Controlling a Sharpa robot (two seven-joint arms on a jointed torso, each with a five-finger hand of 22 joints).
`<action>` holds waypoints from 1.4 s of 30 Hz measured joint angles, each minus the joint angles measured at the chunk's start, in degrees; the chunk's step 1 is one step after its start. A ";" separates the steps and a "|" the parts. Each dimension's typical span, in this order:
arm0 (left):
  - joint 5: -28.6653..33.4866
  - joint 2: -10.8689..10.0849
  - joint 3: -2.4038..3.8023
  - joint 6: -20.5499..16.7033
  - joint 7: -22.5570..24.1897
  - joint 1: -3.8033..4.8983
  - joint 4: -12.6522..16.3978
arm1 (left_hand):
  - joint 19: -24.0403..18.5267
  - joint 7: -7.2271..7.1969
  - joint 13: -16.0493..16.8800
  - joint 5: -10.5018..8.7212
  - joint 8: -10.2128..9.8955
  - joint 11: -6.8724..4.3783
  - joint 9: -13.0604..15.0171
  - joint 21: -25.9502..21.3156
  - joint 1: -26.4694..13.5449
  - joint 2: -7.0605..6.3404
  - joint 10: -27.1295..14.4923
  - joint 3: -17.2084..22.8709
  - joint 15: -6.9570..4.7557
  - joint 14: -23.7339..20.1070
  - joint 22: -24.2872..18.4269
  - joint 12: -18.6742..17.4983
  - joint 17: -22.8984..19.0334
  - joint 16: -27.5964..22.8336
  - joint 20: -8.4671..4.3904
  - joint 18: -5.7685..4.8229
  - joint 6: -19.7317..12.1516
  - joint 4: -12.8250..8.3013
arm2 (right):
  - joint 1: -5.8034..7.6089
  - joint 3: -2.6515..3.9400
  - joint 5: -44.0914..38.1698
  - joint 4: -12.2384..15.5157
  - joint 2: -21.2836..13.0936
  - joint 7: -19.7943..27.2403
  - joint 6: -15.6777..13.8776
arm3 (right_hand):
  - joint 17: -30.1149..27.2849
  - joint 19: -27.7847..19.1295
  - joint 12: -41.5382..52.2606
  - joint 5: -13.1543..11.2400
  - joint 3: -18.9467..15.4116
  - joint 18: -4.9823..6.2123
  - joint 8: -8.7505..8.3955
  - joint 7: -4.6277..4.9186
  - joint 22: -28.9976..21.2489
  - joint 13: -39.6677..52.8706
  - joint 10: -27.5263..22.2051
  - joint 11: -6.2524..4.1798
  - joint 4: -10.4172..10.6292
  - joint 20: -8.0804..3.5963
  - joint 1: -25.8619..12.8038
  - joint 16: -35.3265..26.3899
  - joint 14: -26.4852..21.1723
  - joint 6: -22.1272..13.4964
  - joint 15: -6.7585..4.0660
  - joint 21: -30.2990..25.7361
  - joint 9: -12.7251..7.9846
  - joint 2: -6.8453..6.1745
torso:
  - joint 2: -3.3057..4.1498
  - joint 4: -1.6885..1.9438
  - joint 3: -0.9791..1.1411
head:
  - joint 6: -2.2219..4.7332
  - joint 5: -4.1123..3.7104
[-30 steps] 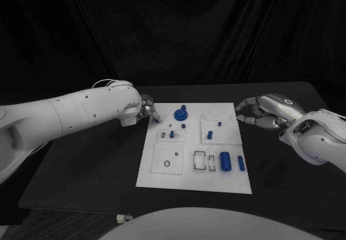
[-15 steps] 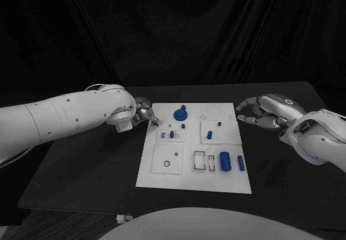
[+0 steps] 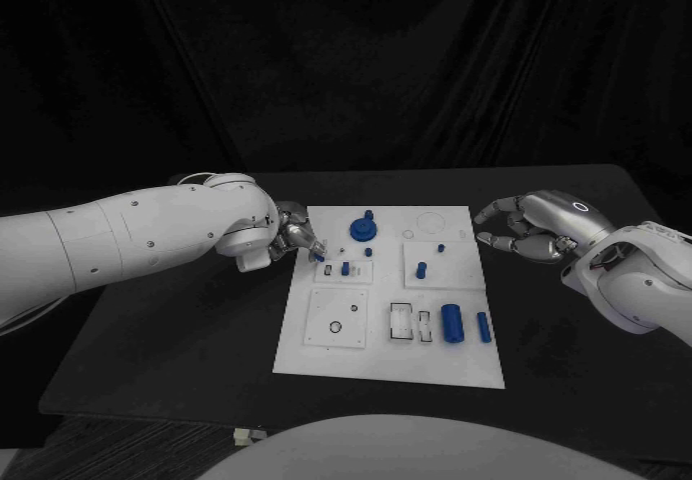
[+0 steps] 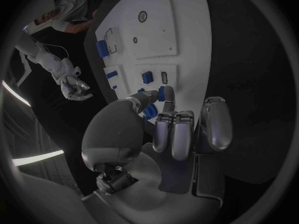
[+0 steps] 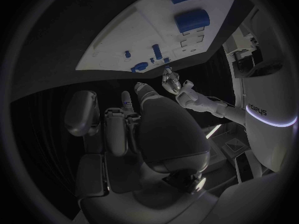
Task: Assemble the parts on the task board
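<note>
Meanwhile left hand [image 3: 293, 237] pinches one small blue part [image 4: 161, 93] (right hand [image 3: 531, 229] curled, holding nothing) over the task board [image 3: 335, 355].

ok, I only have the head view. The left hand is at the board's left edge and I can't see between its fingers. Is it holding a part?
Observer: Yes. In the left wrist view the left hand pinches a small blue part between thumb and a fingertip.
Operator: Is it touching the board?
Observer: I can't tell contact. In that view the part is seen at the edge of the board, close to a blue block and an empty slot.
Operator: Is the right hand carrying anything?
Observer: No. The right wrist view shows the right hand with nothing in its palm or between its fingers.
</note>
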 measured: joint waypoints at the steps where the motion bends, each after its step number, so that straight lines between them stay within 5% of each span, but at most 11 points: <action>1: -0.03 0.13 0.00 0.03 -0.11 -0.01 -0.02 | 0.00 0.00 0.00 0.00 0.00 0.00 0.00 0.00 0.00 0.00 0.00 0.00 0.00 0.00 0.00 0.00 0.00 0.00 0.00 0.00 0.00 0.00 | -0.01 0.00 0.00 0.00 0.01 0.00 0.00 | 0.00 0.00 0.00 0.00 0.00 0.00 0.00 0.00 0.00 0.00 0.00 0.00 0.00 0.00 0.00 0.00 0.00 0.00 0.00 0.00 0.00 0.00 | 0.02 0.00 0.00 | 0.00 0.01; 42: -0.49 1.74 0.01 0.30 -0.68 -2.21 -0.92 | 0.00 0.05 0.00 -0.59 -0.22 0.00 -0.21 -0.23 -1.04 0.03 -0.01 1.02 0.00 0.00 -0.01 0.00 0.00 0.00 0.00 0.00 -0.47 -0.71 | -0.18 0.00 0.00 -0.10 0.25 0.31 -0.15 | 0.03 -0.41 0.23 1.12 0.71 0.00 0.00 -0.11 0.03 0.00 -0.01 0.01 -0.39 0.00 0.67 -0.51 0.00 0.92 0.00 -0.78 -0.13 0.23 | 0.05 0.00 0.01 | 0.00 0.02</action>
